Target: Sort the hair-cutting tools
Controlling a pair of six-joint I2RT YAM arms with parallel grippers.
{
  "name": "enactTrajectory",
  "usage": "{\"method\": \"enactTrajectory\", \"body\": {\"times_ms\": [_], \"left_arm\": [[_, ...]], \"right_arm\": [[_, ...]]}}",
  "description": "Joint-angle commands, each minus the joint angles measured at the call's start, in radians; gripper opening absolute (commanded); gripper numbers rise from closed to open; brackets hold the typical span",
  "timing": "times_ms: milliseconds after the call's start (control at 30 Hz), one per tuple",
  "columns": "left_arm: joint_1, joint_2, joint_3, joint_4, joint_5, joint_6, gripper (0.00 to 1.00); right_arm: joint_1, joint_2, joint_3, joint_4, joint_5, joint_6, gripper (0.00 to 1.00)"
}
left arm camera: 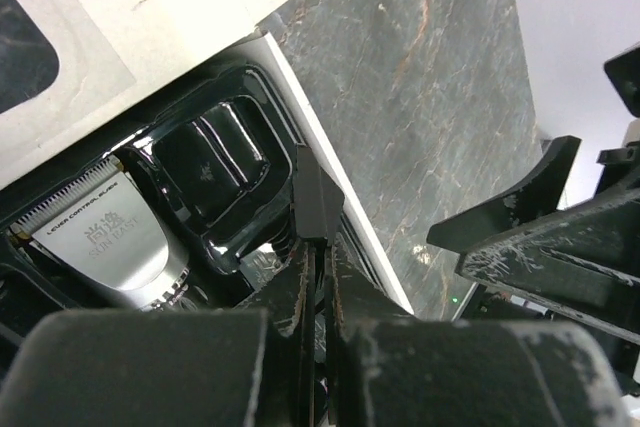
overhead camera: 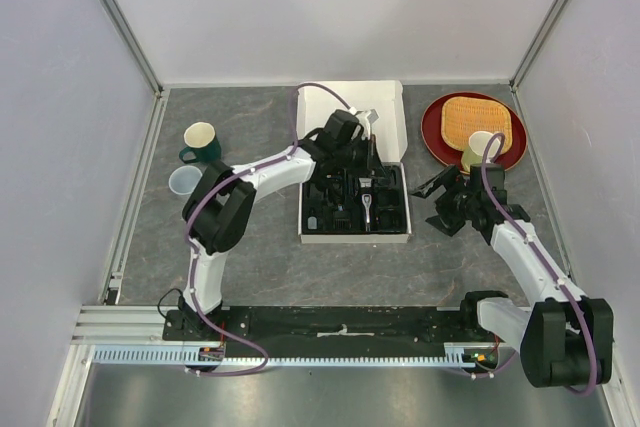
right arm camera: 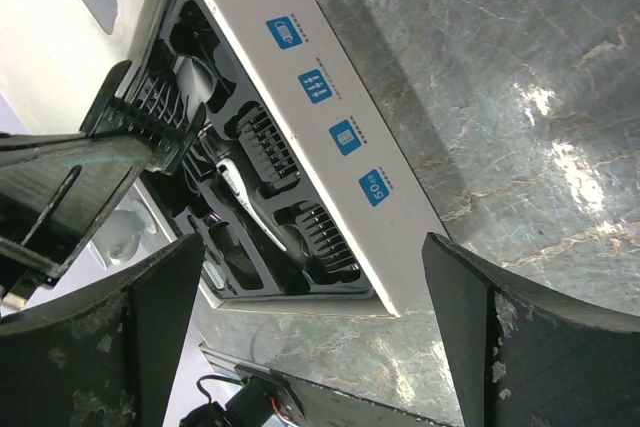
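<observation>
Left gripper [left arm camera: 318,247]: I hold it clenched on a thin black piece [left arm camera: 310,192], over the box [left arm camera: 150,7].
Right gripper [right arm camera: 312,245]: released, my jaws wide apart, above the table [right arm camera: 500,67] just beside the box.
Clipper [left arm camera: 105,237]: lies in the box.
Guards [right arm camera: 265,142]: seated in box pockets.

White cardboard box [overhead camera: 385,117] with blue icon squares [right arm camera: 345,135], glossy black plastic tray insert [left arm camera: 215,107], silver-bladed clipper head [left arm camera: 105,232], dark red round plate [overhead camera: 432,132], grey rust-veined counter [overhead camera: 260,257].
</observation>
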State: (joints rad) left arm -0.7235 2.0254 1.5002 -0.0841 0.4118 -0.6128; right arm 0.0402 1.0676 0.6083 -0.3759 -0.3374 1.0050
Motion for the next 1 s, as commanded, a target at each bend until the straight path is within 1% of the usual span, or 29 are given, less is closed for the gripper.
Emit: {"method": "enactTrajectory", "body": {"times_ms": [0, 533, 767, 900, 967], "left_arm": [[0.009, 0.056, 0.075, -0.062, 0.062, -0.01, 0.02], [0.012, 0.099, 0.098, -0.031, 0.047, -0.018, 0.02], [0.012, 0.171, 0.14, -0.078, 0.081, -0.053, 0.02], [0.013, 0.187, 0.152, -0.086, 0.088, -0.061, 0.02], [0.016, 0.194, 0.163, -0.092, 0.091, -0.064, 0.04]], "right_arm": [[0.001, -0.034, -0.022, -0.004, 0.034, -0.023, 0.98], [0.001, -0.026, -0.061, -0.008, 0.035, -0.026, 0.96], [0.001, -0.006, -0.071, -0.009, 0.035, -0.026, 0.95], [0.001, -0.008, -0.073, -0.008, 0.035, -0.026, 0.95], [0.001, -0.009, -0.074, -0.009, 0.035, -0.028, 0.94]]}}
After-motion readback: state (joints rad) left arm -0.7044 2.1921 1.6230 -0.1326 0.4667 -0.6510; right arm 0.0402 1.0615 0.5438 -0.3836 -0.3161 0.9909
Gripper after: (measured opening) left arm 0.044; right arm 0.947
